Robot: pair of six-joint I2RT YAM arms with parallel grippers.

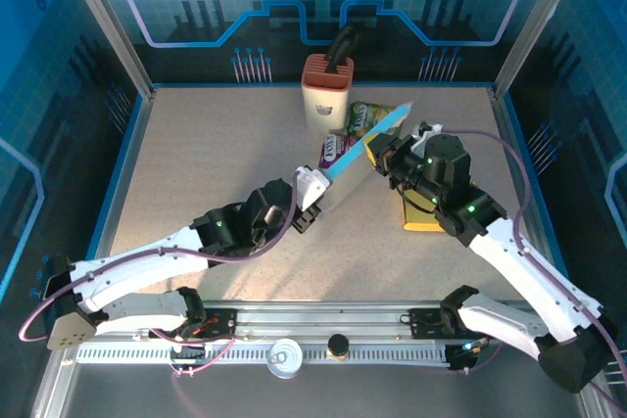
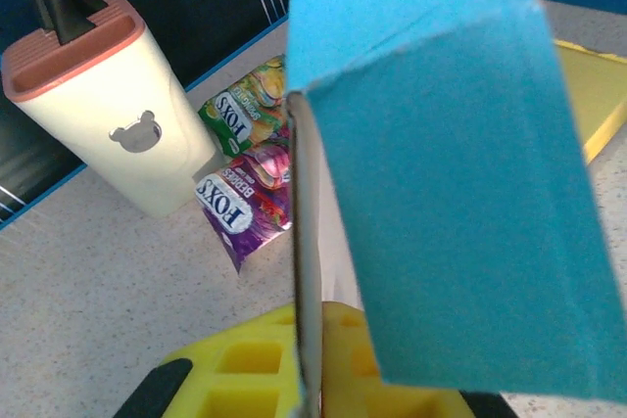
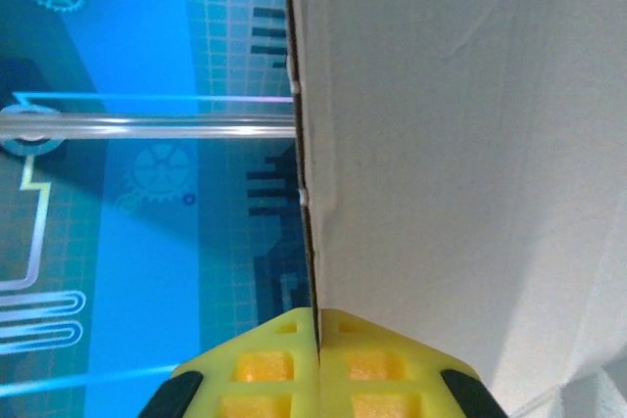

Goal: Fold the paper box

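Left gripper (image 1: 312, 186) and right gripper (image 1: 384, 156) are each clamping an edge of the flattened blue paper box (image 1: 364, 142), holding it tilted above mid-table near the far knife block (image 1: 326, 95); I'm judging the fold barely begun, next needing a crease pressed while one grip anchors.

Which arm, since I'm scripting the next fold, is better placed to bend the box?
Probably left: left gripper pinches the paper box at its near end, free to swing; right gripper anchors the middle.
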